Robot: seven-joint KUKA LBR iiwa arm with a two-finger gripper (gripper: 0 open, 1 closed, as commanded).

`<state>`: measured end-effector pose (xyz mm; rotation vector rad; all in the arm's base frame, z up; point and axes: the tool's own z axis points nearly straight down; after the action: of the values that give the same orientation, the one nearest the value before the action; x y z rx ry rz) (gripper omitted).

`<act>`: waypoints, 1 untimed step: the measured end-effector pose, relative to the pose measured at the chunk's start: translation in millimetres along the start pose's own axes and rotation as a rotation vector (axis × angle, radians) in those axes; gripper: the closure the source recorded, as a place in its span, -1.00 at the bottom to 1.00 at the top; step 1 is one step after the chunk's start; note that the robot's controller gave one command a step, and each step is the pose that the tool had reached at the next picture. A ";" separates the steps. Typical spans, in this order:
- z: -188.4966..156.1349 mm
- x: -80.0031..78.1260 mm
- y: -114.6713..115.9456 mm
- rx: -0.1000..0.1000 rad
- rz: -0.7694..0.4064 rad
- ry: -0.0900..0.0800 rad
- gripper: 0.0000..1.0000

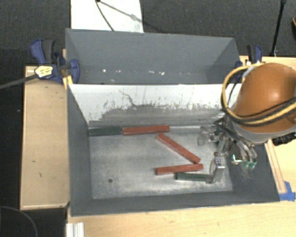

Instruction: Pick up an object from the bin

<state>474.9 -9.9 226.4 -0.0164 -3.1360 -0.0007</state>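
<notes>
My gripper (218,166) hangs low at the right side of the bin, under the orange wrist cover. Its tip sits at the right end of a dark green stick (192,177) that lies flat near the front right. Just behind that stick lies a red-brown stick (178,169), almost parallel to it. A second red-brown stick (177,149) lies at a slant, running from the bin's middle down towards the gripper.
Along the foot of the back wall lie a longer red-brown stick (145,129) and, end to end on its left, a dark green one (104,130). The arm and its cables cover the bin's right wall.
</notes>
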 end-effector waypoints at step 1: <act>156.6 -13.6 -8.0 0.000 0.012 -0.007 -1.00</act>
<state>487.6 -18.0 69.7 -0.0349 -3.1429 -0.0002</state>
